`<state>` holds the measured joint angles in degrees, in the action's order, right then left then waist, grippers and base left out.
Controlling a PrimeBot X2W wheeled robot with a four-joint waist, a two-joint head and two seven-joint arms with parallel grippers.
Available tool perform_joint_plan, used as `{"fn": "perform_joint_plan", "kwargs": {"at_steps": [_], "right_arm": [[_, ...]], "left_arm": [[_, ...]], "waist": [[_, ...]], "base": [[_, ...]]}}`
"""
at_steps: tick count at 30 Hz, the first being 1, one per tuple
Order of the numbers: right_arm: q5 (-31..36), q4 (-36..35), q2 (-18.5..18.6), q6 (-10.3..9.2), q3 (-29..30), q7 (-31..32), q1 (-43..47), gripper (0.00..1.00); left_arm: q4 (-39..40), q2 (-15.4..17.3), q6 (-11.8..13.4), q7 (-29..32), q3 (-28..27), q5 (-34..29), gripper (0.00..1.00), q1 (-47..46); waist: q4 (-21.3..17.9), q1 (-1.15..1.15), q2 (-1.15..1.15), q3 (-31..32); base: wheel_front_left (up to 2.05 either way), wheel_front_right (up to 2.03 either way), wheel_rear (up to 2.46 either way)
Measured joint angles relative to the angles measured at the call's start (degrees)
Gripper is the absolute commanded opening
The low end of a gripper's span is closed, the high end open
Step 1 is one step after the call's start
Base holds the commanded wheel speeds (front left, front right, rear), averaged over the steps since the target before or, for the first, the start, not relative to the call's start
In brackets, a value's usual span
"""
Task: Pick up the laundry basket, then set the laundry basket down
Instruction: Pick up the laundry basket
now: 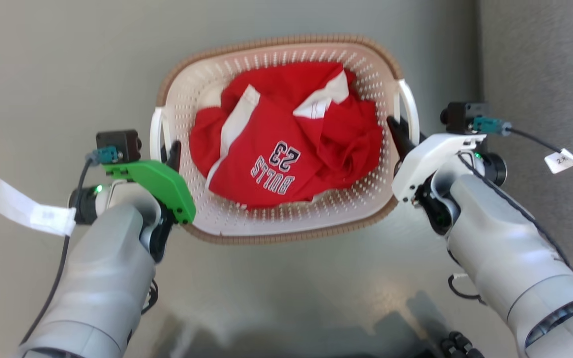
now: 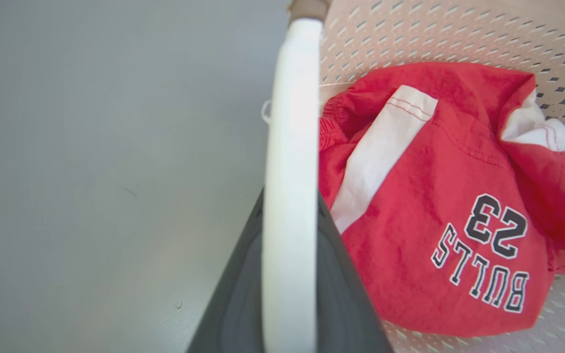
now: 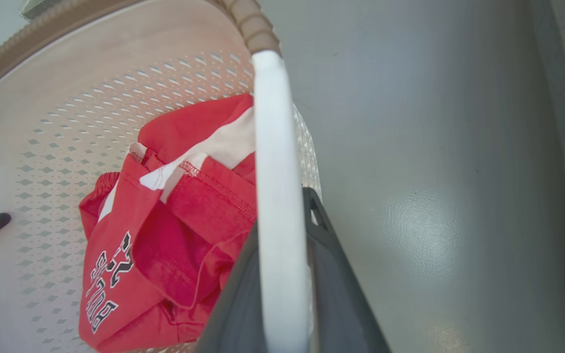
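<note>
The laundry basket (image 1: pixel 276 41) is sitting in the middle of the head view, over the grey floor (image 1: pixel 43 74), and a red shirt (image 1: pixel 286 144) is lying crumpled inside it. The left gripper (image 1: pixel 169 149) is pinching the white left handle (image 1: pixel 156 130) and the right gripper (image 1: pixel 406 130) is pinching the right handle (image 1: pixel 411 107). In each wrist view the dark fingers (image 2: pixel 238 294) are pressing on both sides of the white bar, so each gripper is closed down to the thickness of its handle. Gripping both sides at once is probably serving to hold the basket level, so the shirt is not sliding. Whether the basket is resting on the floor or hanging above it, one cannot tell.
</note>
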<state>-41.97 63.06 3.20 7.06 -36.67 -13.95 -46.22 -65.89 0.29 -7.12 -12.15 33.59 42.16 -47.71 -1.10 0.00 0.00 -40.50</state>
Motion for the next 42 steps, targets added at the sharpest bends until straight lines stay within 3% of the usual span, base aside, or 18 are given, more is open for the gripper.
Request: {"fn": "perform_joint_plan", "kwargs": {"at_steps": [17, 42], "right_arm": [[-4.4, 1.9, -1.0, 0.0, -3.5, 6.0, 6.9, 0.0], [-10.5, 2.9, -1.1, 0.0, -8.1, 18.9, 17.5, 0.0]], "left_arm": [[-1.9, -0.2, -0.2, 2.1, 2.5, 3.4, 0.0, 7.9], [-1.8, -0.1, -0.3, 11.6, 7.3, 9.6, 0.0, 19.4]], "waist": [[-1.6, 0.0, 0.0, 13.8], [-2.9, 0.0, 0.0, 34.4]], "base": [[0.0, 0.0, 0.0], [0.0, 0.0, 0.0]]}}
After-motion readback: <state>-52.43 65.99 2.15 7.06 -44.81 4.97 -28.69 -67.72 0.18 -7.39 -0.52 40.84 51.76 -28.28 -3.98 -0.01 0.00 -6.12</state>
